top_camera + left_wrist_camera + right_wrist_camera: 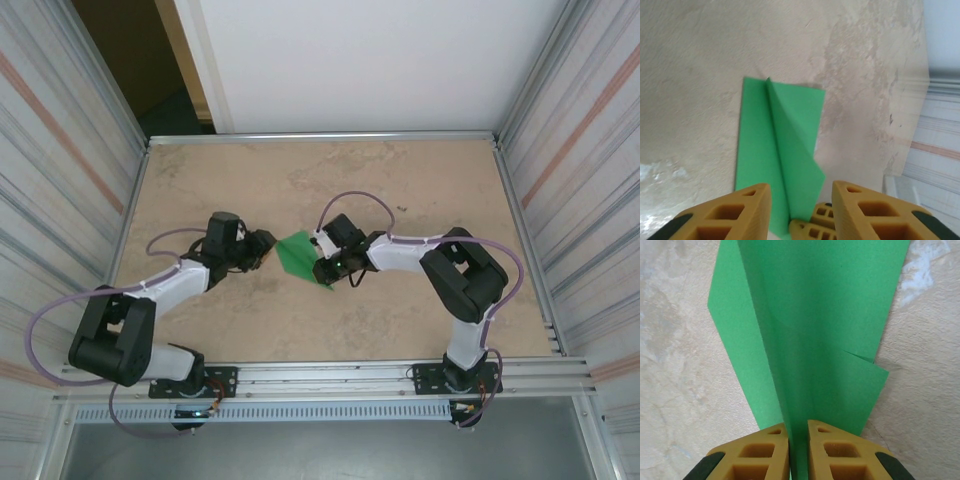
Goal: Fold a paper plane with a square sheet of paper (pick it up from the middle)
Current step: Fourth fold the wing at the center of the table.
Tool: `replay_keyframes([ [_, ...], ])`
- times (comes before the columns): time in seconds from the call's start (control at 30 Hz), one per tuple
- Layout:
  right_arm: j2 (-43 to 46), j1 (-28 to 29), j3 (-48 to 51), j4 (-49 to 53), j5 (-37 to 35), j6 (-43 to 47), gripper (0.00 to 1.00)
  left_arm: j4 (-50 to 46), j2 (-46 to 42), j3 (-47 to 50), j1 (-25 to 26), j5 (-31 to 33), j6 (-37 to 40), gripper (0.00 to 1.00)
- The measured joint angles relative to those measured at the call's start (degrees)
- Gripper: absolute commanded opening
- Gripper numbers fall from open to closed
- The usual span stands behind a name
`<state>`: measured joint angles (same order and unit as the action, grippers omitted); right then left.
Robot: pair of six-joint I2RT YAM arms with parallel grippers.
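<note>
pinching paper plane (805, 330) ridge, right hand (798, 452) closed; left hand (802, 215) parted around its end.

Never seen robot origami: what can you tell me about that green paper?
The green paper is thin, matte and unmarked, partly folded with a raised centre ridge and slanted flaps. It lies near the middle of the beige table. The right gripper pinches the ridge; the left gripper stands open at its edge.

Far table (400, 170) open; right pincer (322, 268) seemingly blocks paper plane (295, 252).
</note>
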<state>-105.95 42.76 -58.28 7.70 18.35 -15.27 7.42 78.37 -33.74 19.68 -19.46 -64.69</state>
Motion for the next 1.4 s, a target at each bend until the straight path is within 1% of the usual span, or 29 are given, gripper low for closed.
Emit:
replay_keyframes([
  [0.27,-1.0,-4.4,1.9,-3.4,10.0,-5.1,0.16,6.8,4.6,0.9,5.1,-2.1,0.1,0.40],
  [0.47,-1.6,-7.3,4.0,-6.9,15.7,-8.3,0.16,10.6,9.9,0.8,6.4,-4.1,0.5,0.40],
  [0.77,-1.7,-8.0,5.2,-9.5,18.1,-10.3,0.16,10.4,15.6,-5.4,8.8,-6.6,3.3,0.40],
  [0.93,-1.9,-8.4,5.6,-10.4,19.1,-11.3,0.16,9.3,18.6,-7.8,9.0,-7.1,4.4,0.40],
  [1.27,-2.0,-8.8,6.1,-11.6,19.7,-11.8,0.17,6.1,20.3,-9.3,9.7,-7.1,5.6,0.37],
  [1.4,-2.1,-9.0,6.1,-11.7,20.4,-12.4,0.19,5.9,20.3,-9.3,9.7,-7.1,5.6,0.38],
])
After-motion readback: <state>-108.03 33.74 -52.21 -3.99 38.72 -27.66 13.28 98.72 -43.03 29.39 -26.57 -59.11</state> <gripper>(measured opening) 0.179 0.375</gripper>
